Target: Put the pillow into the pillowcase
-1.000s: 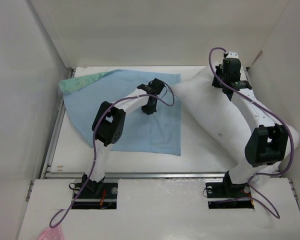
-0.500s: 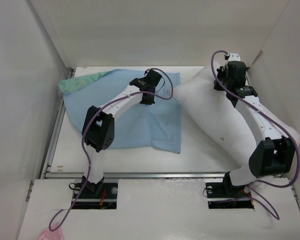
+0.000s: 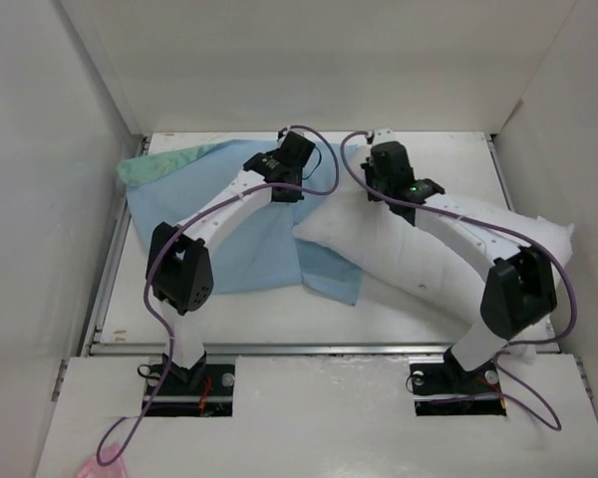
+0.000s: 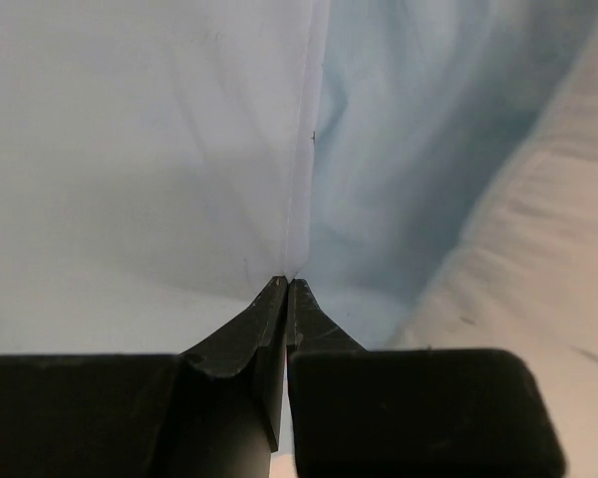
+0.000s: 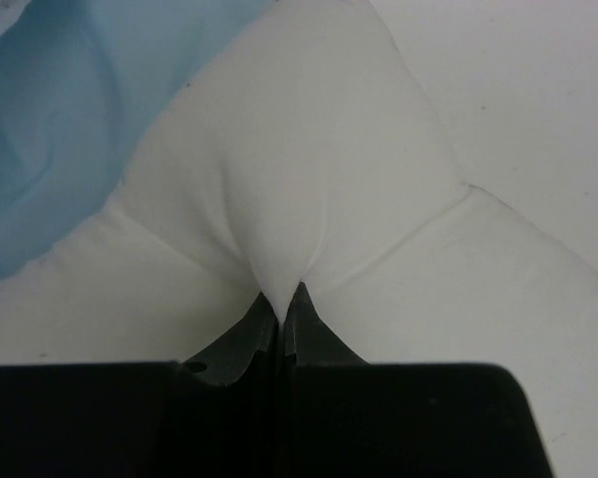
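Note:
The pillowcase (image 3: 254, 254) lies pale blue side up at the left of the table, and its teal-green corner (image 3: 140, 171) shows at the far left. My left gripper (image 3: 284, 189) is shut on a fold of the pillowcase (image 4: 179, 149) and holds its right edge off the table. The white pillow (image 3: 379, 259) stretches from the table's middle to the right wall. One pillow corner rests on the pillowcase's lower right part. My right gripper (image 3: 379, 194) is shut on a pinch of the pillow (image 5: 299, 179) near its far end. In the right wrist view the pillowcase (image 5: 60, 119) shows at upper left.
White walls (image 3: 50, 199) close in the table on the left, back and right. A metal rail (image 3: 309, 349) runs along the table's front edge, before the arm bases. Purple cables loop over both arms. Something pink (image 3: 102, 466) lies at the bottom left, off the table.
My right gripper has dragged the pillow left, from the back right corner onto the pillowcase's right edge. My left gripper has moved back and left, pulling the pillowcase edge up with it.

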Available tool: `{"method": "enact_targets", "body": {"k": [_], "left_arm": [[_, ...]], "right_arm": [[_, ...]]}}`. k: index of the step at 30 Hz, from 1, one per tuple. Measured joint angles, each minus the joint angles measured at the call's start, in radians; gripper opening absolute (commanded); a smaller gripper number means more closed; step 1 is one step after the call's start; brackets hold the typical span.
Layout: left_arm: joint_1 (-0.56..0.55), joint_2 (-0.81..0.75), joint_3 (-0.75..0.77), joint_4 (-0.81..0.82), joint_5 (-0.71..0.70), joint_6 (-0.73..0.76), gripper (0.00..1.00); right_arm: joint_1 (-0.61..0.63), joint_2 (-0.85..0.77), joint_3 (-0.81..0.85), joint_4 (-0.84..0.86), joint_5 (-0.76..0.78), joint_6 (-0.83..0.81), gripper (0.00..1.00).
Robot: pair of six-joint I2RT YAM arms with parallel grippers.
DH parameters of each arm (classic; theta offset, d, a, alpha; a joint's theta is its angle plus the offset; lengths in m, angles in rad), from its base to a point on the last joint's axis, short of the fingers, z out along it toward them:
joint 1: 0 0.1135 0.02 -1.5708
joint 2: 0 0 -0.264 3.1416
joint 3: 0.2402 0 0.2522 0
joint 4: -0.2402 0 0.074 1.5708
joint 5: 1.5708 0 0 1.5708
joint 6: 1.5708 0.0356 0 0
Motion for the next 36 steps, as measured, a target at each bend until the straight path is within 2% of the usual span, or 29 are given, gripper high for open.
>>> {"method": "enact_targets", "body": {"k": [6, 15, 22, 27, 31, 36], "left_arm": [[0.0, -0.113, -0.016, 0.01, -0.016, -0.004, 0.0], [0.0, -0.152, -0.093, 0.034, -0.013, -0.008, 0.0], [0.0, -0.152, -0.096, 0.038, -0.011, -0.006, 0.0], [0.0, -0.148, -0.069, 0.038, -0.009, -0.006, 0.0], [0.001, -0.146, -0.046, 0.036, -0.008, -0.01, 0.0], [0.005, -0.146, -0.044, 0.027, -0.005, -0.019, 0.0]], "right_arm": [[0.13, 0.13, 0.109, 0.0, 0.192, 0.037, 0.0], [0.121, 0.186, 0.191, 0.0, 0.313, 0.069, 0.0], [0.109, 0.187, 0.2, -0.001, 0.31, 0.065, 0.0], [0.22, 0.203, 0.246, -0.032, 0.324, 0.062, 0.0], [0.32, 0.199, 0.257, -0.061, 0.272, 0.14, 0.0], [0.332, 0.206, 0.246, -0.068, 0.177, 0.257, 0.0]]}}
